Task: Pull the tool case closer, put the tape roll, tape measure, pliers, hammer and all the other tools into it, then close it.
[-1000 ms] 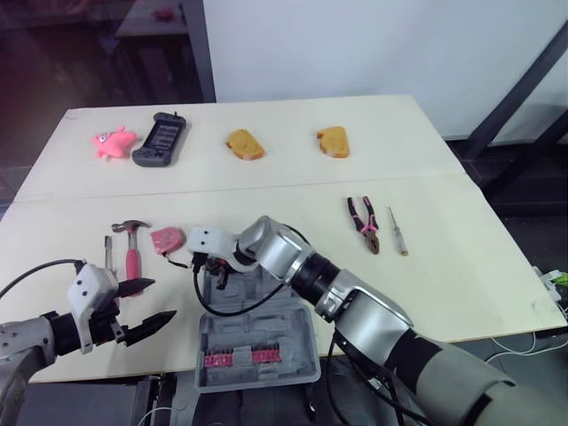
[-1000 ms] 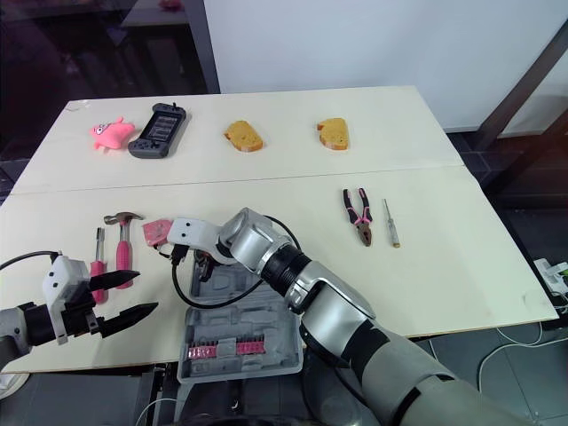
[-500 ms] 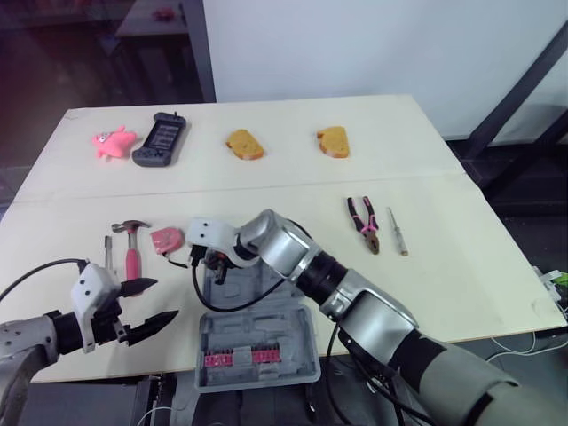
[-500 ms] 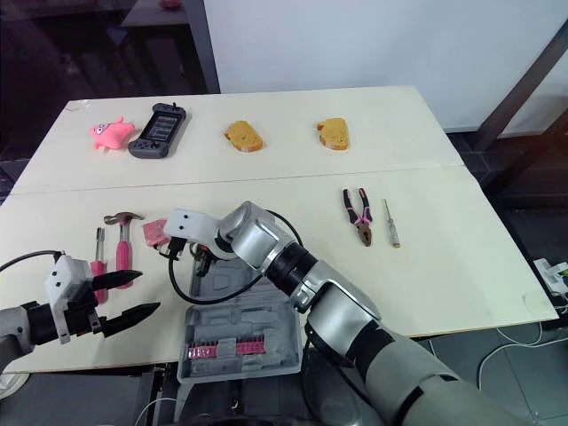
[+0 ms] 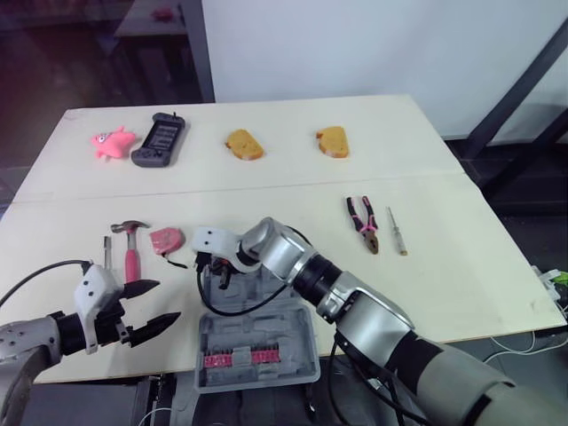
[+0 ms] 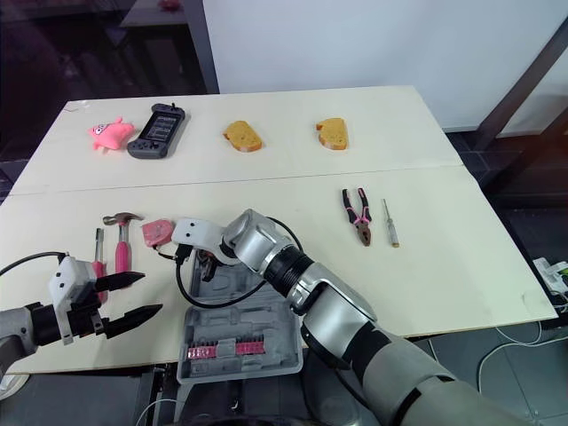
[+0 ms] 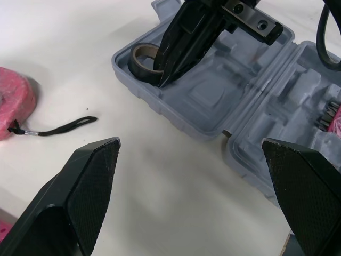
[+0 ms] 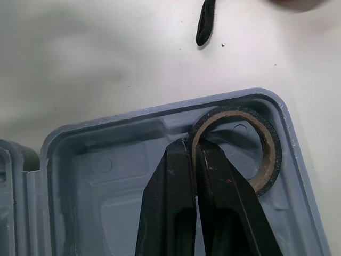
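The tape roll is a dark ring with a tan cardboard core, in the far left corner of the open grey tool case, close against the case's rounded wall. The right gripper is pinched shut on it, one black finger inside the ring and the other outside, so the roll's wall is clamped between them. I cannot tell whether the roll rests on the moulded floor or hangs just above it. The case lies open flat in two halves: the far half holds the roll in bare grey recesses, and the near half carries a row of pink bits and reaches the table's near edge. The left gripper hovers over bare tabletop just left of the case, its fingers spread wide and holding nothing. Just beyond the case's far left corner lies a pink tape measure with a black wrist strap trailing toward the case. Left of it lie a pink-handled hammer and a small screwdriver. To the right, well apart from the case, are pink-handled pliers and a slim screwdriver, with open tabletop between. Along the far edge sit a pink toy, a dark handheld console and two bread pieces.
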{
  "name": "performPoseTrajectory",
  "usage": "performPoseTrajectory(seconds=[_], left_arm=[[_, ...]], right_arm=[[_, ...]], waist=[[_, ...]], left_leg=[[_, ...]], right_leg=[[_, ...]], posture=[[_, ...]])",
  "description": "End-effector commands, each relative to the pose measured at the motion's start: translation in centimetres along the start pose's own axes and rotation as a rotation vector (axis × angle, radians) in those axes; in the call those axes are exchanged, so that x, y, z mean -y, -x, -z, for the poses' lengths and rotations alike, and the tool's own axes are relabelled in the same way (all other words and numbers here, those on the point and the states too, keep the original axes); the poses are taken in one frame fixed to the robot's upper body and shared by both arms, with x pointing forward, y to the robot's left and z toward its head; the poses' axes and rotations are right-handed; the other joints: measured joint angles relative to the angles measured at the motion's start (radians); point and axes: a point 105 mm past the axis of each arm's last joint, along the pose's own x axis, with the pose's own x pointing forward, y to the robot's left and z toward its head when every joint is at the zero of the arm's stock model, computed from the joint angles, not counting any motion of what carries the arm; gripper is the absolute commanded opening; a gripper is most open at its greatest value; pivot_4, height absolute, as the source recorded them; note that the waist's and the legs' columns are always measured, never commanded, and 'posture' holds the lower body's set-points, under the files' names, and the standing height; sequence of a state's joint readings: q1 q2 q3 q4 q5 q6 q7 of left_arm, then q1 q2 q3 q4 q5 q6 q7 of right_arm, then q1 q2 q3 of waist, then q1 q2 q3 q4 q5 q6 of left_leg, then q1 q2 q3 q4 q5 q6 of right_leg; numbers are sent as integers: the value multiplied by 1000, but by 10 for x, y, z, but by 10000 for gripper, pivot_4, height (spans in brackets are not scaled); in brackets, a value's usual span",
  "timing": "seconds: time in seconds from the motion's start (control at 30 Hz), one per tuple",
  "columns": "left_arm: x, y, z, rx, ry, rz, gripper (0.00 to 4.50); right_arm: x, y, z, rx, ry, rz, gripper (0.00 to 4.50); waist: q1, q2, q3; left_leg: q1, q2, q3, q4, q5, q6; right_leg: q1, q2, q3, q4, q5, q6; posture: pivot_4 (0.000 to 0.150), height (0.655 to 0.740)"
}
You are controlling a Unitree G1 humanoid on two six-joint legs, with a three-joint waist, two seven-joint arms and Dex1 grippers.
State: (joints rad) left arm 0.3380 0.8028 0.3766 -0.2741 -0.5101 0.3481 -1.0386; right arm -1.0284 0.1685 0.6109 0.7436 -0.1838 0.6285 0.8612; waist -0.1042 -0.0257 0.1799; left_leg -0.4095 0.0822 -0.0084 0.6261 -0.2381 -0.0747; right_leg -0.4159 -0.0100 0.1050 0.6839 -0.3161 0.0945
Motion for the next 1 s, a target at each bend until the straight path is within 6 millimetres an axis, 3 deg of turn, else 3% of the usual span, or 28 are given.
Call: performPoseTrajectory(seconds=[0.03,0.17,0.37,0.4,0.73,0.83,0.93,1.0], left_arm=[[0,0,-3,9,-8,-7,45000],[0,0,-3,11,-6,-4,45000],[0,-1,-4,11,-4,-1,45000],[0,-1,-4,10,-4,-1,45000],[0,-1,-5,10,-6,2,45000],[-1,-1,-5,10,-7,2,45000],[-2,-1,-5,10,-7,1,45000],[-2,-1,-6,9,-7,2,45000]], right_arm=[[-3,0,-15,37,23,-5,713],[-1,5,-23,62,30,-1,13877],[4,16,-34,96,39,18,43411],[5,19,-35,104,38,20,44314],[2,45,-39,309,-19,23,44314],[-5,48,-33,415,-25,45,36256],[-8,47,-28,490,-26,65,21519],[-6,45,-26,527,-47,96,21519]], waist=[[-1,0,0],[-1,0,0],[1,0,0],[1,0,0],[6,0,0],[6,-1,0],[4,0,0],[4,0,0]], left_leg=[[0,0,0,0,0,0],[0,0,0,0,0,0],[0,0,0,0,0,0],[0,0,0,0,0,0],[0,0,0,-1,0,0],[0,0,0,0,0,0],[0,0,0,0,0,0],[0,0,0,0,0,0]], right_leg=[[0,0,0,0,0,0],[0,0,0,0,0,0],[0,0,0,0,0,0],[0,0,0,0,0,0],[0,0,0,0,0,0],[0,0,0,0,0,0],[0,0,0,0,0,0],[0,0,0,0,0,0]], posture=[[1500,7400],[1500,7400],[1500,7400],[1500,7400],[1500,7400],[1500,7400],[1500,7400],[1500,7400]])
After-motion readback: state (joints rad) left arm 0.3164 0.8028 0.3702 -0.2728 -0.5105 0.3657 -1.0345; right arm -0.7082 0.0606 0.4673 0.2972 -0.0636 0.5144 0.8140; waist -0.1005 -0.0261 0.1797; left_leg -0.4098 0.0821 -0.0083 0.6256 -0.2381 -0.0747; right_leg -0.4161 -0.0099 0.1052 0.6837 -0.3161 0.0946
